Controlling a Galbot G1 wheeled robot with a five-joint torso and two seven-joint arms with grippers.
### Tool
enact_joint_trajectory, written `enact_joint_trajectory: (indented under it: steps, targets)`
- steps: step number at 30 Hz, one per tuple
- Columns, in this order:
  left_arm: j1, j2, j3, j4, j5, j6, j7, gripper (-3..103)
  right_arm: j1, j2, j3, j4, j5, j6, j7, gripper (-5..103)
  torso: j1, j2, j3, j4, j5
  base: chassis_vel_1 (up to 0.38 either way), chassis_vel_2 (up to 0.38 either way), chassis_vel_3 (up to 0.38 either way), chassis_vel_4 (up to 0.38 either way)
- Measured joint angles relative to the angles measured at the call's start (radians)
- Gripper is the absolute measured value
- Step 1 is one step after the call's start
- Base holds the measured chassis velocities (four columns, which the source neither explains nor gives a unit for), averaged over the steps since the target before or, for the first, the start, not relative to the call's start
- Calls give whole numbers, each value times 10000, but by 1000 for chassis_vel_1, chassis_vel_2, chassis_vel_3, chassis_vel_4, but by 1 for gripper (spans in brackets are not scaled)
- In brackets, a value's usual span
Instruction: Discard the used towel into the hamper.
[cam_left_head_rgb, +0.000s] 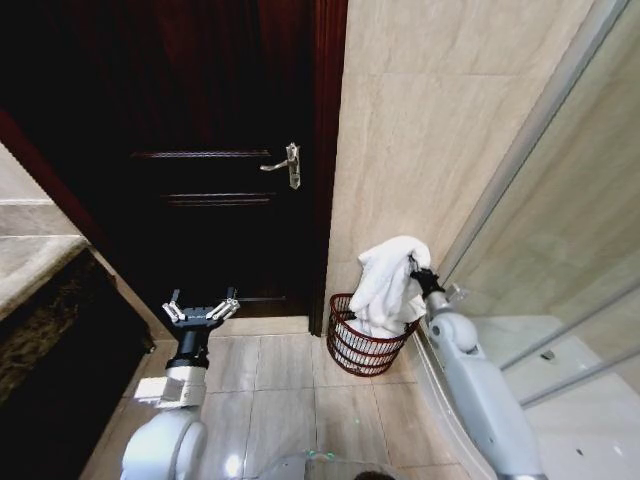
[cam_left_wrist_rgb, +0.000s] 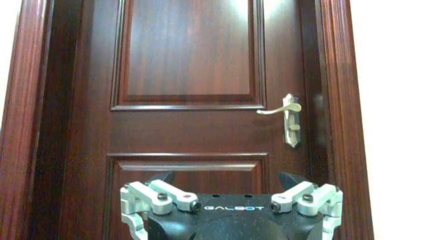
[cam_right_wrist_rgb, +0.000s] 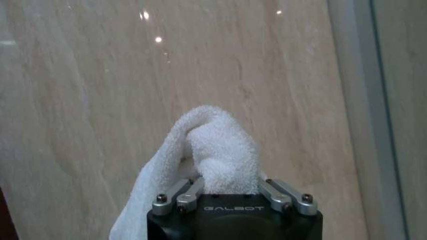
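Observation:
The white towel (cam_left_head_rgb: 385, 285) hangs bunched from my right gripper (cam_left_head_rgb: 415, 268), which is shut on its upper part. The towel's lower end drapes into the hamper (cam_left_head_rgb: 355, 358), a dark reddish open-weave basket on the floor against the tiled wall. In the right wrist view the towel (cam_right_wrist_rgb: 213, 145) bulges up between the closed-in fingers of the right gripper (cam_right_wrist_rgb: 230, 187). My left gripper (cam_left_head_rgb: 200, 310) is held off to the left, open and holding nothing, facing the door. The left wrist view shows the left gripper (cam_left_wrist_rgb: 227, 180) with its fingers spread wide.
A dark wooden door (cam_left_head_rgb: 220, 180) with a metal handle (cam_left_head_rgb: 288, 165) stands behind and left of the hamper. A glass shower partition (cam_left_head_rgb: 540, 230) runs along the right. A stone counter (cam_left_head_rgb: 40, 265) edges the left. Beige floor tiles (cam_left_head_rgb: 270, 400) lie in front.

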Motion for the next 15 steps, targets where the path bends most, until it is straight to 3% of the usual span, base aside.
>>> enact_joint_trajectory:
  steps: [15]
  targets:
    - [94,-116,465,154,596,113,93,100,-825,100,326,116,-149,34,-304,19,-209,-467,-255,-1,-1,0,0,0,0]
